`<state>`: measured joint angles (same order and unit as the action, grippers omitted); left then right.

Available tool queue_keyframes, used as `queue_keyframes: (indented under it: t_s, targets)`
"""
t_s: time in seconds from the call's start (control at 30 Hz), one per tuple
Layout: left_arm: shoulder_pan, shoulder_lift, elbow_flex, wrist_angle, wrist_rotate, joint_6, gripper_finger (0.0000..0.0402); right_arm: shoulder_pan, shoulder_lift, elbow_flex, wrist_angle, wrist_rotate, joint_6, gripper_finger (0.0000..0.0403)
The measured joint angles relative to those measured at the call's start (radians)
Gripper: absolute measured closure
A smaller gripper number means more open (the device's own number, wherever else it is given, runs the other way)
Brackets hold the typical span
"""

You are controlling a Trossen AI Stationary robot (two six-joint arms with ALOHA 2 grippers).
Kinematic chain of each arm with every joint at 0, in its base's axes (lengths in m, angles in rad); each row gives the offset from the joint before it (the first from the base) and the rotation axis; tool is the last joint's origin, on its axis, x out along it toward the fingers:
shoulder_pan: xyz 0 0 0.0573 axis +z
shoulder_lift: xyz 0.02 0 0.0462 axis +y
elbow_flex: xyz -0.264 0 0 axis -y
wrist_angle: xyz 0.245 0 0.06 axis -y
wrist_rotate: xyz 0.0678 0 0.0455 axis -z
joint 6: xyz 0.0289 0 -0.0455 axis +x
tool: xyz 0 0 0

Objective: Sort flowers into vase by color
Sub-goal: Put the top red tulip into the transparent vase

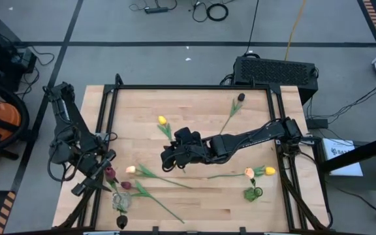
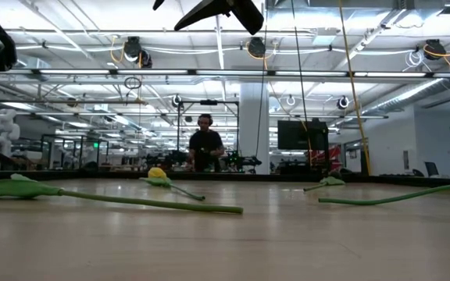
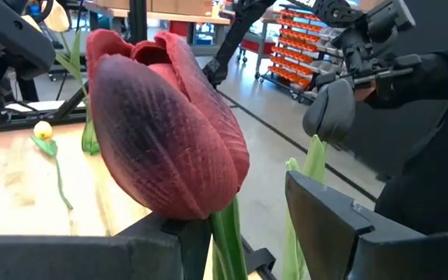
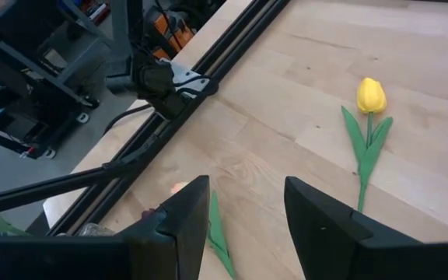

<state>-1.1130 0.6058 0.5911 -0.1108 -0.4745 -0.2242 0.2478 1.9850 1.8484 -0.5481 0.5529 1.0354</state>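
Note:
My left gripper is at the table's left edge and open. The stem of a dark red tulip stands between its fingers, with the head upright just past the fingertips. A clear glass vase stands near it, toward the near edge. My right gripper is open and empty above the table's middle, over a yellow tulip's stem. Yellow, dark, peach and maroon tulips lie flat on the wood. A peach and a yellow one lie at the right. My left gripper has the dark red tulip's stem, just below the head, between its two fingers and close to one finger. A gap shows on the stem's other side. I cannot tell whether a finger touches the stem. The head stands upright, clear of the table.
A small green vase stands near the right front. A dark flower head shows by the clear vase at the near edge. Black frame rails run along the table's sides. A person stands far behind the table.

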Motion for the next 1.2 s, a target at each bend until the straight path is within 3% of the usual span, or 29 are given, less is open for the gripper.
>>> queue_keyframes:
  t_s: [0.27, 0.4, 0.57, 0.63, 0.97, 1.2]
  targets:
    - [0.000, 0.001, 0.000, -0.004, 0.007, -0.007, 0.0215, 0.000, 0.000, 0.000, 0.002, 0.001, 0.000, 0.0243]
    - [0.000, 0.001, 0.000, -0.005, 0.001, -0.007, 0.0147, -0.002, 0.000, 0.000, 0.002, 0.001, 0.000, 0.0243]
    - [0.000, 0.001, 0.000, -0.004, -0.030, -0.006, 0.0029, -0.006, 0.000, 0.000, 0.003, 0.001, 0.000, 0.0243]
    - [0.000, 0.001, 0.000, -0.004, -0.030, -0.006, 0.0010, -0.006, 0.000, 0.000, 0.003, 0.001, 0.000, 0.0243]
    - [0.000, -0.003, 0.000, -0.004, -0.042, 0.008, 0.0060, -0.006, 0.000, 0.000, 0.003, 0.000, 0.000, 0.0243]
    - [0.000, 0.010, 0.000, -0.098, -0.144, 0.209, 0.0061, -0.006, 0.000, 0.000, 0.004, 0.000, 0.000, 0.0243]
